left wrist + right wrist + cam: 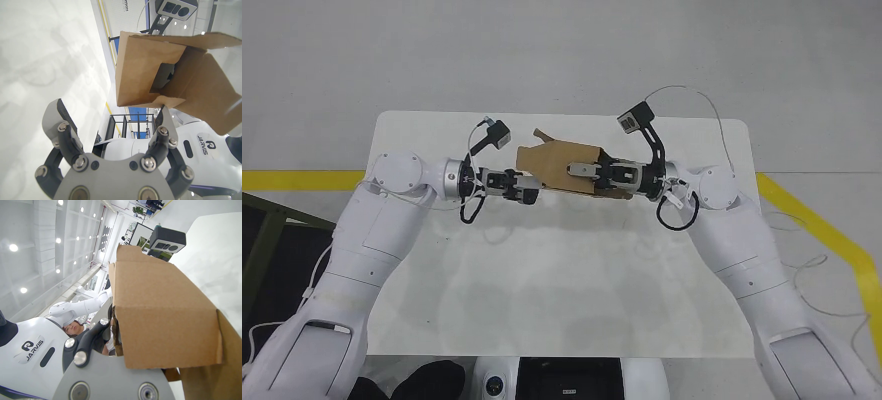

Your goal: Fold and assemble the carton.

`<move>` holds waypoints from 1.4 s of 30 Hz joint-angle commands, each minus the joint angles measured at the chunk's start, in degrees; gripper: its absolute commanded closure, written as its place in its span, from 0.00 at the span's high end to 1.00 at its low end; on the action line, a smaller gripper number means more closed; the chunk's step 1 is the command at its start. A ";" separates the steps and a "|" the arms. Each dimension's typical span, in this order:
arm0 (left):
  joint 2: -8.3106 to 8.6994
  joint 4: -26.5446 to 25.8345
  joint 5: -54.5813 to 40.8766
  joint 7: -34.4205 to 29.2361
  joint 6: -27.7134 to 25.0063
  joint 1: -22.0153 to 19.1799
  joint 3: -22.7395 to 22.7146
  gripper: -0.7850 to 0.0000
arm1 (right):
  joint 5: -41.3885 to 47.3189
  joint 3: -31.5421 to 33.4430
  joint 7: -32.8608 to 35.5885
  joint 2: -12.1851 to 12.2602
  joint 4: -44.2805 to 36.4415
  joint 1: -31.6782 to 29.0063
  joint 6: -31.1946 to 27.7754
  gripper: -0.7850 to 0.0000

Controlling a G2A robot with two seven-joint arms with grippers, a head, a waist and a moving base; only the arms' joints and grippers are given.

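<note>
Above the far middle of the table (542, 300), the carton (557, 160) hangs in the air between the two arms, part-folded, with its end open and a loose flap (208, 91) swung out to the side. The right gripper (584, 172) pinches one wall of the carton; one finger (102, 311) lies flat against the cardboard edge and the other is hidden behind the wall, so the depth of the bite cannot be judged. The left gripper (111, 106) has its fingers spread wide and holds nothing, with one fingertip (164, 113) touching or just beside the carton's near bottom corner. The main risk, as I read it, is that the carton depends on a single pinch on thin board. A push from the left side could twist it in that grip, crease the wall or pull it free, dropping it to the table. The fingertip at the corner could also catch the raw edge and crush it rather than fold the flap. If the spread fingers close off the fold line, the flap may bend crooked and not tuck in.
</note>
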 commanded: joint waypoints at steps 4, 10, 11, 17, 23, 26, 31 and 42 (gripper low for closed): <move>-0.02 0.17 -0.21 -0.07 -0.11 -0.12 0.08 1.00 | -0.18 -0.35 -0.12 -0.16 -0.12 0.20 -0.10 0.00; -0.03 0.24 -0.45 -0.16 -0.12 -0.15 0.22 1.00 | -0.36 -0.41 -0.12 -0.25 0.07 0.35 -0.23 0.00; -0.04 0.23 -0.49 -0.23 -0.09 -0.15 0.28 1.00 | -0.45 -0.45 -0.01 -0.26 0.08 0.37 -0.22 0.00; -0.07 0.25 -0.57 -0.29 -0.11 -0.23 0.45 1.00 | -0.40 -0.53 0.12 -0.34 0.11 0.38 -0.26 0.00; -0.07 0.23 -0.74 -0.26 -0.19 -0.20 0.53 1.00 | -0.65 -0.51 0.00 -0.39 0.19 0.41 -0.23 0.00; -0.07 0.15 -0.76 -0.32 -0.19 -0.16 0.58 1.00 | -0.86 -0.49 0.04 -0.39 0.27 0.37 -0.24 0.00; 0.09 0.79 -0.53 0.03 -0.46 -0.15 0.06 1.00 | -1.45 -0.06 0.64 -0.22 1.07 0.17 -0.15 0.00; 1.38 4.08 0.75 1.63 -0.80 0.12 -4.13 1.00 | -2.28 2.15 8.26 1.07 2.26 -0.52 1.24 0.00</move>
